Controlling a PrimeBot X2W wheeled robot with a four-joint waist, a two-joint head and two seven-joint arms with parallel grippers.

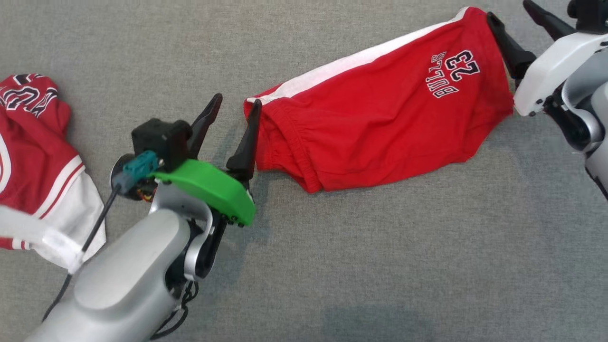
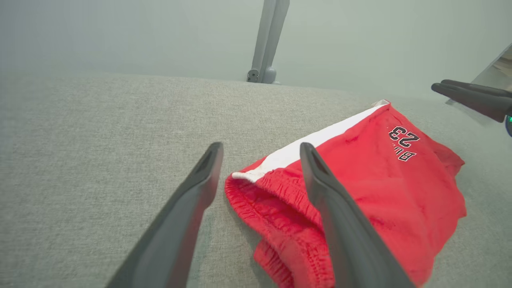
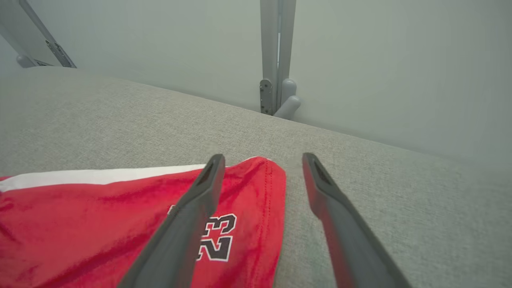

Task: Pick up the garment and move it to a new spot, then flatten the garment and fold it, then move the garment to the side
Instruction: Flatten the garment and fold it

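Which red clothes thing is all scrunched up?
The red-and-white garment at the head view's left edge is bunched in a heap. The red shorts with the 23 lie spread out in the middle.

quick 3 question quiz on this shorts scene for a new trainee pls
1. True or false: the left gripper is shut on the red shorts.
2. Which number is printed on the shorts? A 32, B 23, C 45.
3. Fill in: the printed end of the shorts lies by the ___ gripper.
Key: 1 false, it stands open; 2 B; 3 right gripper.
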